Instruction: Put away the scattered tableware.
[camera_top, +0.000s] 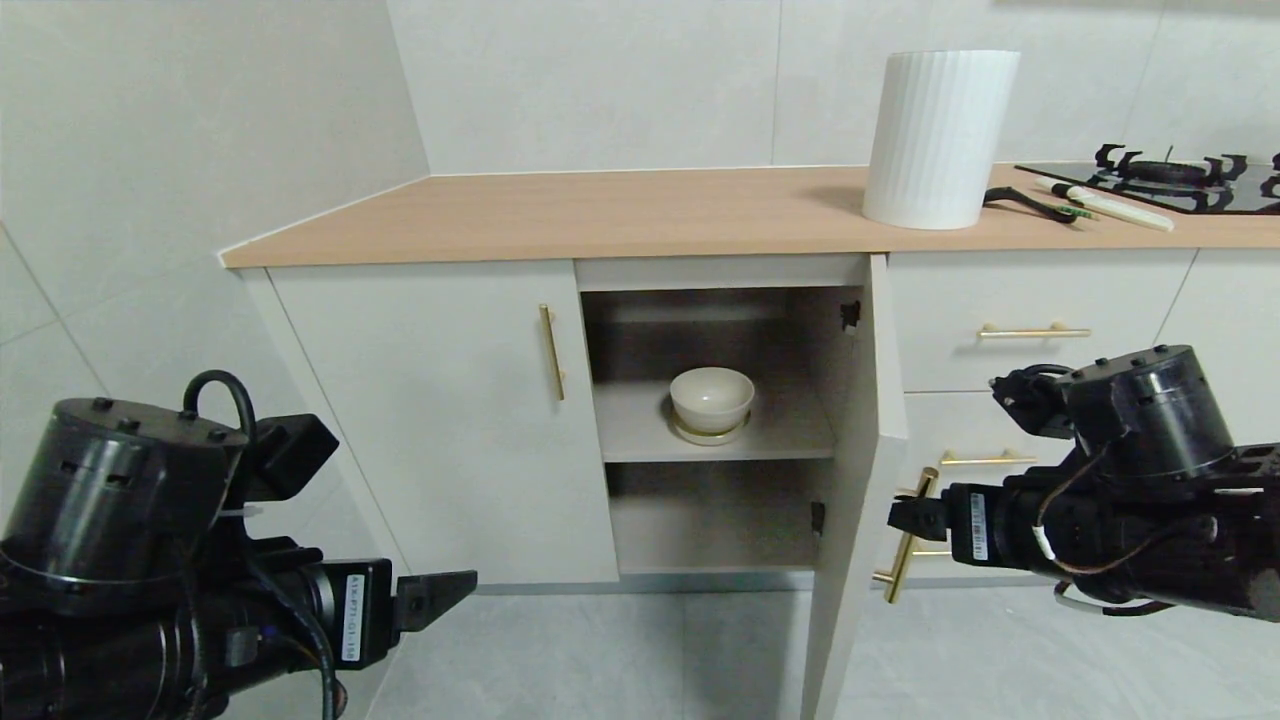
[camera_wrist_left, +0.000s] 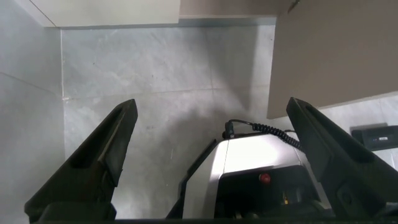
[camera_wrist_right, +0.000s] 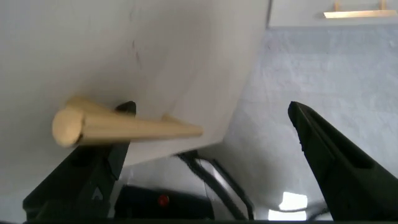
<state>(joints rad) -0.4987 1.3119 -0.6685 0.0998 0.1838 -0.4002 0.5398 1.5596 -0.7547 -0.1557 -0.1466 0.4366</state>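
A white bowl (camera_top: 711, 397) rests on a gold-rimmed plate (camera_top: 710, 434) on the middle shelf of the open cabinet (camera_top: 640, 440). The cabinet door (camera_top: 850, 480) is swung out toward me, its gold handle (camera_top: 908, 545) on the outer face. My right gripper (camera_top: 905, 515) is at that handle and open; in the right wrist view the handle (camera_wrist_right: 124, 124) lies against one finger (camera_wrist_right: 93, 180) of the gripper (camera_wrist_right: 211, 168). My left gripper (camera_top: 440, 595) hangs low in front of the shut left door, open (camera_wrist_left: 211, 162) and holding nothing, above the floor.
On the wooden counter (camera_top: 600, 215) stand a tall white ribbed container (camera_top: 938, 138), a white-handled knife (camera_top: 1110, 208), a black-handled utensil (camera_top: 1030, 203) and a gas hob (camera_top: 1170, 175). Drawers with gold handles (camera_top: 1033, 331) sit right of the open door. The grey floor (camera_top: 640, 650) lies below.
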